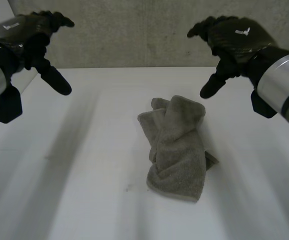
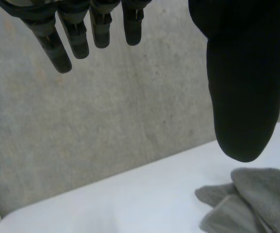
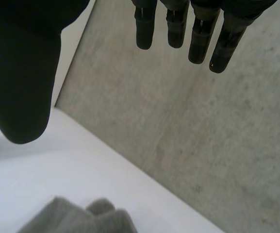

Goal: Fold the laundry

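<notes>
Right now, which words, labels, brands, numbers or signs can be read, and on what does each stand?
None can be read.
Left hand: small white mark on its back, too small to read.
Right hand: a similar white mark, also too small to read.
Grey towel: no label or print visible.

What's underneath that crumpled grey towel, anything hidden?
The grey towel lies bunched on the white table. Its folds cover the spot beneath, so anything hidden there cannot be seen. Nothing rests on top.
</notes>
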Controlling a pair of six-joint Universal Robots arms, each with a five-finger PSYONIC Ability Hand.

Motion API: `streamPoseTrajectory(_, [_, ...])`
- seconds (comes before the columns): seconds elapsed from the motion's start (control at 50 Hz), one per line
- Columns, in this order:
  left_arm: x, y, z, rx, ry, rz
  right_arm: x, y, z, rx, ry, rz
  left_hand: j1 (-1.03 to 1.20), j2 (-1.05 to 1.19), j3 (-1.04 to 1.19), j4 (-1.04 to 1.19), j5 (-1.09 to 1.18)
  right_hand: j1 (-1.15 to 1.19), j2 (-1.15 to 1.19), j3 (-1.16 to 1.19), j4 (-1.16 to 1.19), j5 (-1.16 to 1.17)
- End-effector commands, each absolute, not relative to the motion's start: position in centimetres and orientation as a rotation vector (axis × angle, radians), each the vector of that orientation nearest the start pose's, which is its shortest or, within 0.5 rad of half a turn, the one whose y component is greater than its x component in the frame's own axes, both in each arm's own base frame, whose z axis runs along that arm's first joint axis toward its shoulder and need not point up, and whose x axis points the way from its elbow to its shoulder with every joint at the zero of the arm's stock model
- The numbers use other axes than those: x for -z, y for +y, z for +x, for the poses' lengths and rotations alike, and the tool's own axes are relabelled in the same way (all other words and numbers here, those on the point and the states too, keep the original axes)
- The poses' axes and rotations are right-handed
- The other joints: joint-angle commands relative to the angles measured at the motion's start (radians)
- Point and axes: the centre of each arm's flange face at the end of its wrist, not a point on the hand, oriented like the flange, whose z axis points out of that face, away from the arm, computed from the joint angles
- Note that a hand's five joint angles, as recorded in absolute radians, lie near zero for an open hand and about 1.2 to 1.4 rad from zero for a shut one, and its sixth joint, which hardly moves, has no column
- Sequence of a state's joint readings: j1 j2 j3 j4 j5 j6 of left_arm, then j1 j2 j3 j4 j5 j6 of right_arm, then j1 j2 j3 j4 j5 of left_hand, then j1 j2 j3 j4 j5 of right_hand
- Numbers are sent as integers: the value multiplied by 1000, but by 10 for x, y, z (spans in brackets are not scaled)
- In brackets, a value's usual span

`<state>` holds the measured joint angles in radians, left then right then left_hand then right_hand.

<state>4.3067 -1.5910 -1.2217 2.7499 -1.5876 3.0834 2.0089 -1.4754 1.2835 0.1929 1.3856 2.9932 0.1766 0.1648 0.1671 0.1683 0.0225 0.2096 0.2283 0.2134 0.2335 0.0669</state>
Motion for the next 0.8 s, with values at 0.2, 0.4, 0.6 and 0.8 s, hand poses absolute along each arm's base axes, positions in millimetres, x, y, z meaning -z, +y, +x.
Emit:
streamPoseTrajectory(0.2, [-302, -268, -256, 2142, 2629, 438, -245, -259, 270, 1701, 2371, -933, 2, 13, 11, 10, -19, -35, -54, -39, -59, -67])
streamPoseTrajectory(0.4, [-240, -283, -274, 2037, 2709, 494, -172, -219, 271, 1433, 2464, -739, 13, 25, 23, 22, -7, -35, -54, -39, -59, -67])
streamPoseTrajectory(0.6, [-222, -288, -279, 2064, 2706, 509, -140, -234, 278, 1627, 2396, -679, 19, 31, 29, 28, -1, 868, 849, 864, 844, 836])
streamPoseTrajectory(0.8, [-215, -278, -289, 2071, 2769, 611, -212, -249, 288, 1935, 2090, -647, 16, 28, 26, 25, -4, 1187, 1168, 1183, 1163, 1155])
